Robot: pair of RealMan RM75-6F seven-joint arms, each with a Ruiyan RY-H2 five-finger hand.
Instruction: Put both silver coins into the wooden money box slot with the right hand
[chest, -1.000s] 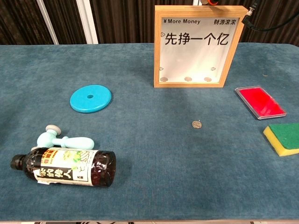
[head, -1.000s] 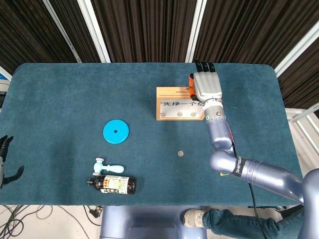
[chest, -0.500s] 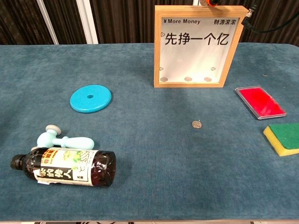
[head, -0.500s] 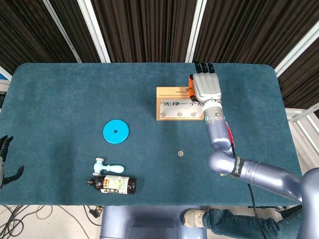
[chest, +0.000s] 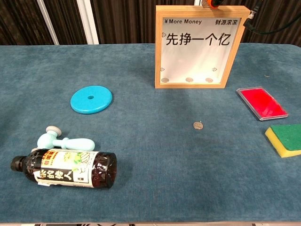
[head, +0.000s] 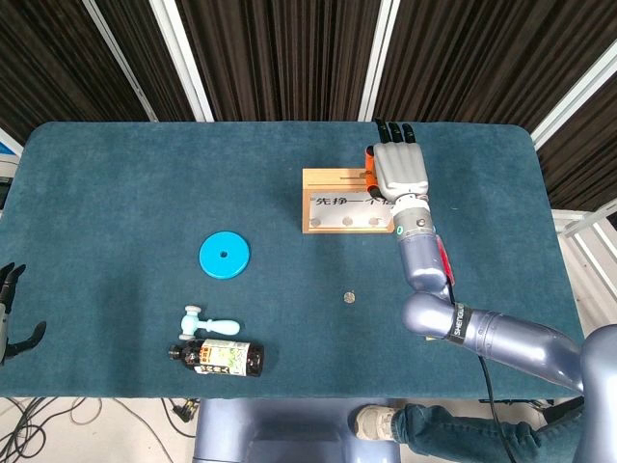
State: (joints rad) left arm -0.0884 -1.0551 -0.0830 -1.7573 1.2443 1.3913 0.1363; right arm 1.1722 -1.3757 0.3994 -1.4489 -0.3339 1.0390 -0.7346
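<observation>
The wooden money box (head: 337,201) stands upright at the table's back right, its white front with printed characters facing me (chest: 200,47). My right hand (head: 398,166) hovers over the box's top right end, fingers pointing away, thumb side toward the slot (head: 339,177). An orange fingertip (chest: 213,3) with a small grey bit beside it shows at the box's top edge; I cannot tell whether a coin is pinched there. One silver coin (head: 351,298) (chest: 198,125) lies flat on the cloth in front of the box. My left hand (head: 12,311) hangs at the lower left edge, fingers apart, holding nothing.
A blue disc (chest: 91,99) lies left of the box. A mint-coloured toy (chest: 66,140) and a dark bottle (chest: 70,169) lie at the front left. A red case (chest: 261,102) and a green-yellow sponge (chest: 285,139) sit at the right, under my right forearm (head: 424,256).
The orange fingertip at the box's top edge has shifted slightly; the coin on the cloth and everything else stay put.
</observation>
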